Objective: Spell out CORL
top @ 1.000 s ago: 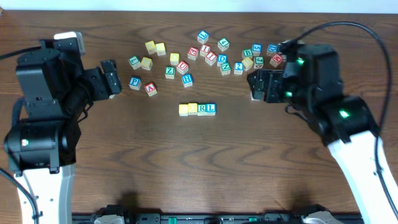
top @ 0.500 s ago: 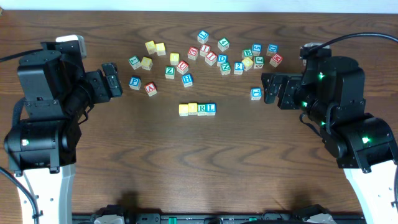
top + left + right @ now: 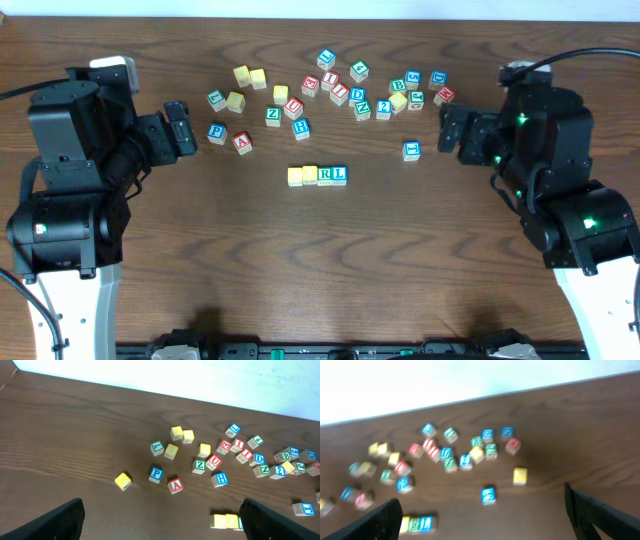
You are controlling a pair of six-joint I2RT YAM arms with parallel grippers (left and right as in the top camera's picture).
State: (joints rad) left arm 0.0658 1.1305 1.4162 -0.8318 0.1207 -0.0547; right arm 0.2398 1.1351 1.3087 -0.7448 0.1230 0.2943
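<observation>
CORL row (image 3: pixel 317 176), 4 cubes, long axis left-right

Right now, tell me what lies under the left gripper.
A yellow cube lies there, beside the blue P cube; the wrist view shows it. Overhead, the left gripper covers it.

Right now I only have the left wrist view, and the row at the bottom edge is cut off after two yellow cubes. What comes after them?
Observer: Overhead shows four cubes touching in a line: the yellow cubes, then the green R cube and the blue L cube.
Operator: Where is the right gripper?
Observer: The right gripper hovers to the right of a lone blue cube, apart from it, with its jaws open and empty.
</observation>
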